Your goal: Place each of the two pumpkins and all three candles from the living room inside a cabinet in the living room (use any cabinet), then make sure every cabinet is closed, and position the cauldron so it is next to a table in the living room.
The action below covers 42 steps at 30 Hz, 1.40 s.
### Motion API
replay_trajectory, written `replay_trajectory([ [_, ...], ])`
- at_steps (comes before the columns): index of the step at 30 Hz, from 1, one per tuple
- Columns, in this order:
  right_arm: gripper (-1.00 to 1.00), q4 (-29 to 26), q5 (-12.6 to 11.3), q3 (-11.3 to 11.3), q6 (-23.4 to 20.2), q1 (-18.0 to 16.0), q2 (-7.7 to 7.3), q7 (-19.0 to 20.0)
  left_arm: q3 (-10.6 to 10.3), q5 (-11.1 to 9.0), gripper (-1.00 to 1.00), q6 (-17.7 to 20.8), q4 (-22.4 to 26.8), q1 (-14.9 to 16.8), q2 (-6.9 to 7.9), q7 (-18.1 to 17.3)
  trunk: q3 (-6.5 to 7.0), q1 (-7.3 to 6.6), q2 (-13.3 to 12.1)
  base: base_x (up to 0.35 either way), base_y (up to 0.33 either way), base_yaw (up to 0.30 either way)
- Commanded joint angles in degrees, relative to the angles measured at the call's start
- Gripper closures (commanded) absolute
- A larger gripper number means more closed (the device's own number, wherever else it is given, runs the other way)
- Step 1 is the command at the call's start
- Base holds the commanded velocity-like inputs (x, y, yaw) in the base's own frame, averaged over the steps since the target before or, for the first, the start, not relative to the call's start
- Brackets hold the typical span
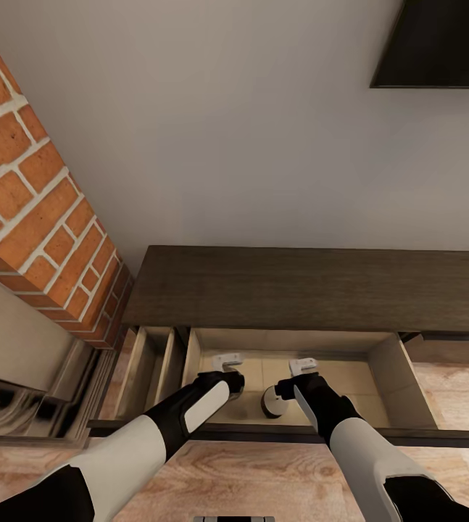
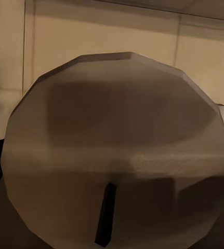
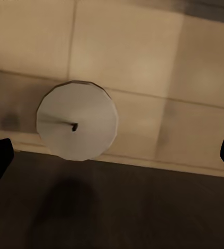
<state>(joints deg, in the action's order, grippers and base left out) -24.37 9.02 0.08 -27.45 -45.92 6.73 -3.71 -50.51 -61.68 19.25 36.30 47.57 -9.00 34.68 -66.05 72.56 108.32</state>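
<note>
A plain pale grey wall [image 1: 248, 123] is filling the upper part of the head view, with soft, even light lying across it. A flat black panel [image 1: 437, 43], possibly a wall-mounted screen, is hanging at the upper right corner. To the left, a red brick column [image 1: 38, 210] with pale mortar is running down toward the floor, and a grey stepped ledge [image 1: 24, 377] is projecting beside its base. Light wood-grain flooring [image 1: 263, 471] is spreading along the bottom and showing again at the right edge. Faint shadows are falling on the boards.
</note>
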Motion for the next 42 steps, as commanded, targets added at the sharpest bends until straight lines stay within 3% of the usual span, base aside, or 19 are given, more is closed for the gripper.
replay_trajectory([
  [1, -1.0, -0.3, 0.5, 0.0, -0.4, 0.0, -0.01, 0.0, -0.2, -0.3, -1.0, 0.2, 0.1, 0.1, 0.03, 0.4, -0.04, -0.01, 0.0, 0.0, 0.0, 0.0],
  [8, -1.0, -2.1, 0.4, -0.1, -0.5, 0.1, -0.02, 0.0, 0.1, -0.6, -1.0, 2.3, -2.0, 0.2, -0.04, 0.4, -0.04, -0.01, 0.0, 0.0, 0.0, 0.0],
  [14, -1.0, -3.9, 0.4, -0.1, -0.7, 0.4, 0.03, 0.0, 0.1, -0.8, -1.0, 2.5, -8.3, 0.7, -0.64, -0.5, -0.04, -0.01, 0.0, 0.0, 0.0, 0.0],
  [28, -1.0, -5.2, 0.4, 0.0, -0.8, 0.7, 0.04, 0.0, 0.0, -0.4, -1.0, 2.7, -4.8, 0.7, -0.53, 2.1, -0.04, -0.01, 0.0, 0.0, 0.0, 0.0],
  [33, -1.0, -5.2, 0.5, 0.1, -0.5, 0.7, 0.04, 0.0, 0.0, -0.3, -1.0, 2.7, -1.2, 0.3, -0.21, 2.7, -0.04, -0.01, 0.0, 0.0, 0.0, 0.0],
  [42, -1.0, -7.3, 0.5, 0.0, -0.6, 0.7, 0.02, -0.1, 0.1, -0.4, -1.0, 2.8, -0.2, 0.1, -0.12, 3.3, -0.04, -0.01, 0.0, 0.0, 0.0, 0.0],
])
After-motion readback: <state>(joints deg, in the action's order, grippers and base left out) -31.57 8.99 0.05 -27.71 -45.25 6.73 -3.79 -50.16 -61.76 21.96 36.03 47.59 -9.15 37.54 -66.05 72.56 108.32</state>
